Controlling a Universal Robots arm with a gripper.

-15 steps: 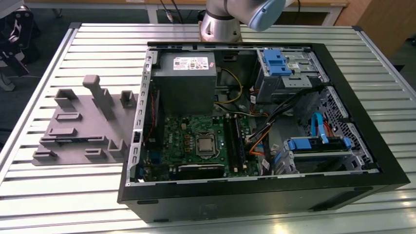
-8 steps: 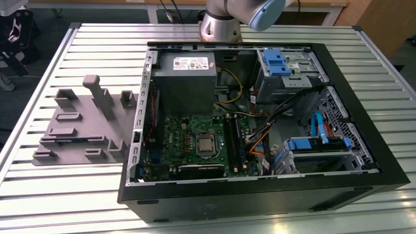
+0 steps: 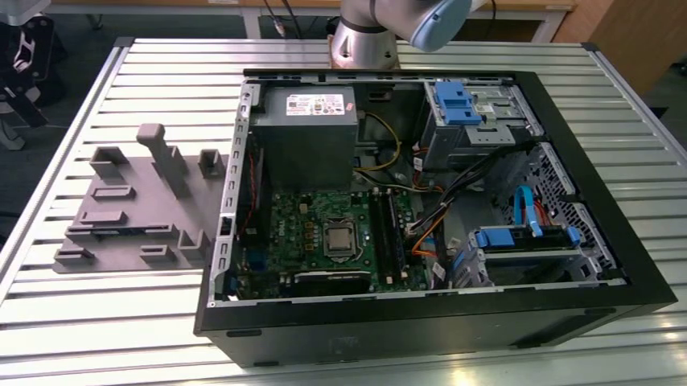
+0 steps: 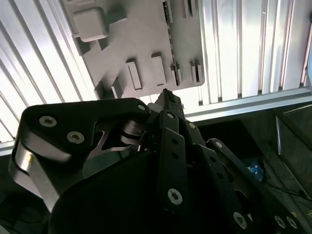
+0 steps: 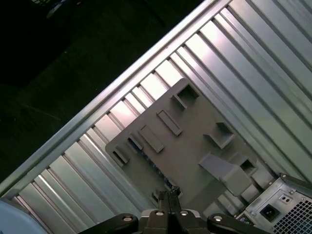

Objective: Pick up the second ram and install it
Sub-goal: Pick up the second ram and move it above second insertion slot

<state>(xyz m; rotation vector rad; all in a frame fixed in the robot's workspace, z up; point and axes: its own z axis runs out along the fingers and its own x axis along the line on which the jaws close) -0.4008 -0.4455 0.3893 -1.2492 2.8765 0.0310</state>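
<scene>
The hand hangs above the grey fixture plate, its two fingers drawn together with nothing between them. In both wrist views its tips point down at the plate's near edge.

The second ram appears as a thin blue-green edge, standing on its side in a groove of the plate among the raised grey blocks. The hand is well clear of it.

The plate lies on the slatted metal worktop, just beside the open computer case on the exterior view's left. The case wall stands between the plate and the green motherboard. On the board, the long black memory slots run beside the processor socket. Cables, the grey power supply and blue drive brackets crowd around them. The arm's base rises behind the case.
</scene>
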